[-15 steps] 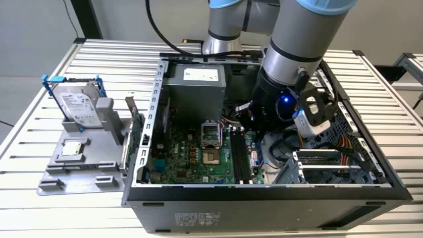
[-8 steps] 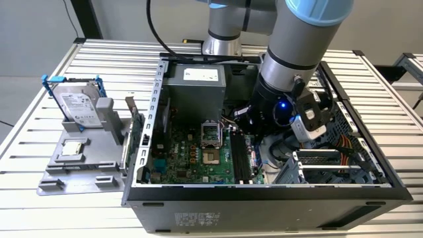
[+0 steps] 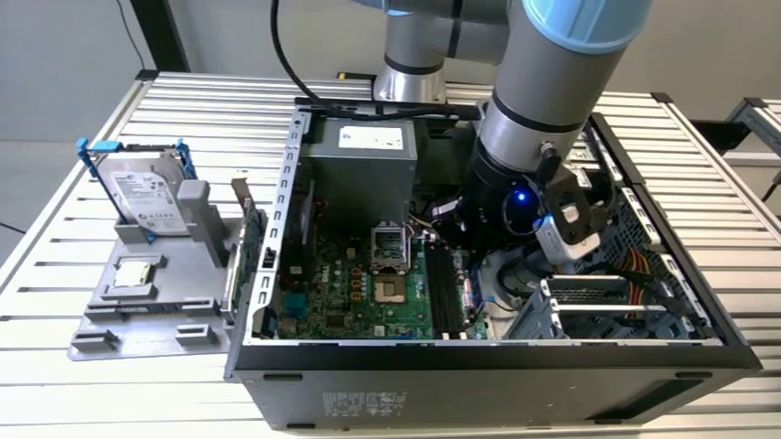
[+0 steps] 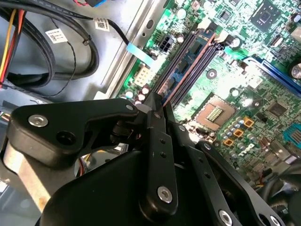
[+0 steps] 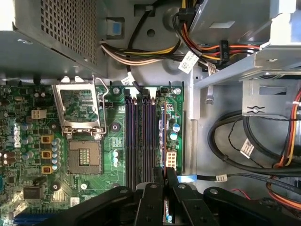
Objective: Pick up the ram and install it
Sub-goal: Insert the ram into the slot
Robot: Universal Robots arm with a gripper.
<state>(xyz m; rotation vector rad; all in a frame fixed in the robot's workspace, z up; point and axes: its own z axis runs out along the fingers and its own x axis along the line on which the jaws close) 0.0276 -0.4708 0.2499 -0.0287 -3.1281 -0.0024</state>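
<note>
Evidently the work is partway through; the gripper [image 5: 165, 175] hangs at one end of the memory slots [image 5: 140, 136], low over the motherboard [image 5: 28, 141]; its fingers [image 5: 151, 200] are drawn narrow, and the thin greenish sliver pinched between them is, as I judge it, the ram [image 5: 165, 209] seen edge-on. By that reading the picking up is done; the installing is not, since the slots lie dark and bare along their visible length, with no stick seated in any of them. The ram sits just beside the slots' outer edge, on the side away from the processor socket [image 5: 83, 155], not yet lined up over a slot as far as I can tell.

In the exterior view the arm [image 3: 537, 110] reaches down into the open computer case [image 3: 488, 366]; well apart from the slots, outside the case, a grey tray [image 3: 123, 320] carries a hard drive [image 3: 144, 197], a square processor chip [image 3: 132, 273] and an upright expansion card [image 3: 251, 233]. The second wrist view looks along the slots [image 4: 188, 70] from behind the gripper [image 4: 154, 101]; the held ram shows plainly there beyond the fingertips.
</note>
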